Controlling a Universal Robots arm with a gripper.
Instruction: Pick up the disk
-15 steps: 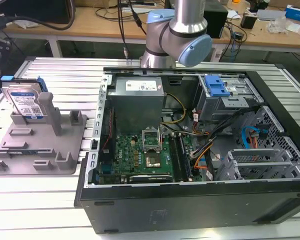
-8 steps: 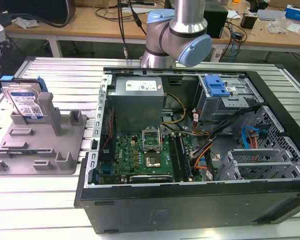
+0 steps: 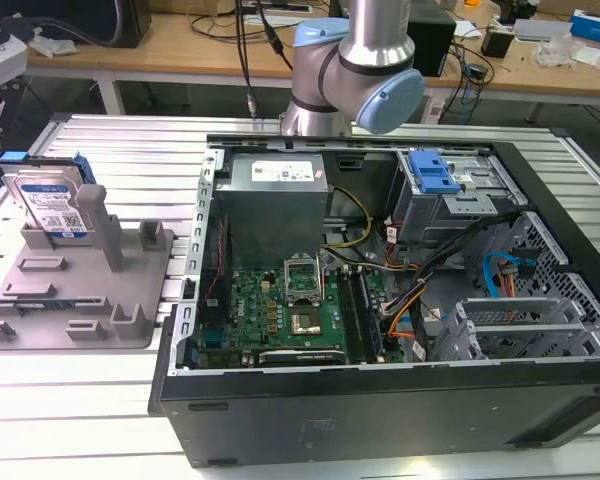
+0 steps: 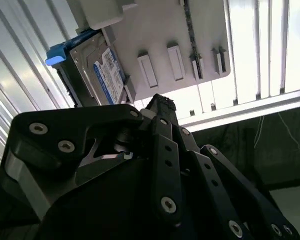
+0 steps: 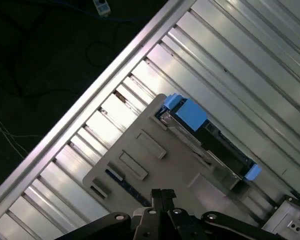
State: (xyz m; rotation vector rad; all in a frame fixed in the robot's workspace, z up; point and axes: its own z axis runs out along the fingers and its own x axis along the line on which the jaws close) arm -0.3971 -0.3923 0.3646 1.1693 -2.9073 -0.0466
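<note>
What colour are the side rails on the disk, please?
Blue. The rails on the disk show best in the first wrist view.

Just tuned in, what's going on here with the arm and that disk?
The disk stands on edge in the grey fixture on the slatted table, to the exterior view's left of the open computer case. In the first wrist view the gripper hangs above the fixture, closed and empty, clear of the disk. The disk has not been picked up yet.
</note>
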